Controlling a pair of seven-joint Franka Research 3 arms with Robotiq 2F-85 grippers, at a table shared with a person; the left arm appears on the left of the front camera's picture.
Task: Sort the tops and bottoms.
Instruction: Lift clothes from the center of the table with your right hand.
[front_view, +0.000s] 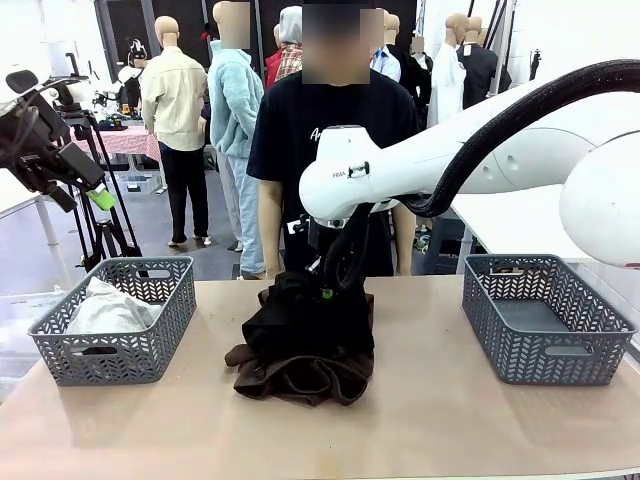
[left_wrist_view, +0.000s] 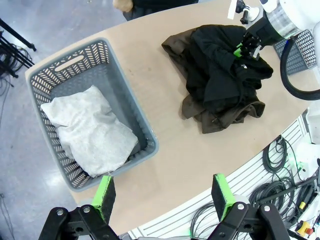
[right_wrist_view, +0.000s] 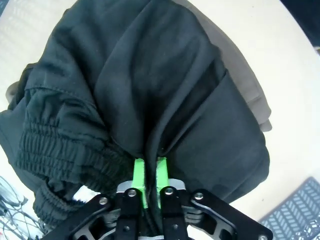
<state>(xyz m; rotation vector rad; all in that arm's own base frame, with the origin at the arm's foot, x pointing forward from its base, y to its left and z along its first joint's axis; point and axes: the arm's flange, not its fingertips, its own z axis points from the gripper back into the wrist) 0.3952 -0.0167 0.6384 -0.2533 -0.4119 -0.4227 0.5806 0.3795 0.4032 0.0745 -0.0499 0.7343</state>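
Right now the bottoms (front_view: 305, 335) lie heaped in the middle of the desk (front_view: 420, 430), black pieces over a brown piece (front_view: 300, 380). My right end effector (right_wrist_view: 149, 172) is clenched on a raised fold of the uppermost black garment (right_wrist_view: 150, 90), green pads pressed together with cloth between them. The tops (left_wrist_view: 92, 130) are a pale bundle inside the left basket (left_wrist_view: 150, 145). The right basket (front_view: 520, 350) stands bare near the desk's right edge. My left end effector (left_wrist_view: 162, 182) hangs released, high over the left side and well apart from the heap.

As I judge it, the pinch holds only a thin ridge, so the fabric could slide out on the lift. The fold may also take in a second layer and drag the piece beneath along. A trailing leg could catch a basket rim or sweep the brown piece toward the near edge.

Bare desk lies open between heap and right basket. The person (front_view: 300, 130) stands just behind the heap, so the far side is tight.
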